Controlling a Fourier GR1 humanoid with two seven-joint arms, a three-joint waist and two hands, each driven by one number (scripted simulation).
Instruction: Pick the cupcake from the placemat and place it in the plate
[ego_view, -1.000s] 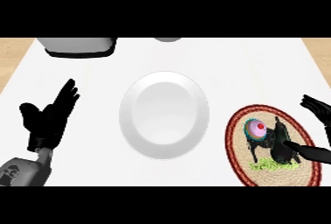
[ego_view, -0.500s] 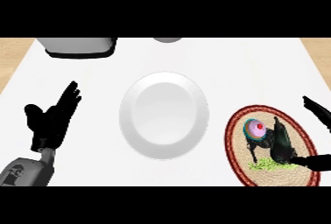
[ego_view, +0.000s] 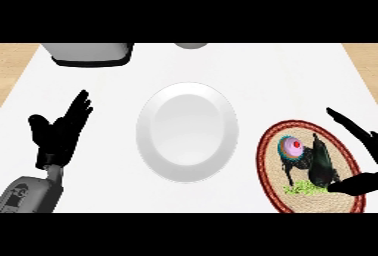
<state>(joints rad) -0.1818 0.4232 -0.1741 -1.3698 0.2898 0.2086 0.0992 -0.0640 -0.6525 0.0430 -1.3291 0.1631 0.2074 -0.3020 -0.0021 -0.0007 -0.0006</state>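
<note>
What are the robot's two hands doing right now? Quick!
Left hand: open, fingers up, resting at the view's left, holding nothing.
Right hand: open, to the right of the cupcake on the placemat, not holding it yet.

Plate (ego_view: 187, 137): lies at the middle of the desk (ego_view: 280, 80).
Placemat (ego_view: 310, 167): to the right of the plate, near the desk's front right part, apart from the plate.
Cupcake (ego_view: 293, 148): on the placemat, in its left half.
Right hand (ego_view: 353, 150): over the placemat's right side, just right of the cupcake.
Left hand (ego_view: 60, 132): left of the plate, apart from it.
Appliance (ego_view: 88, 53): at the desk's back left edge.
Small object (ego_view: 192, 45): at the back edge, behind the plate.
</note>
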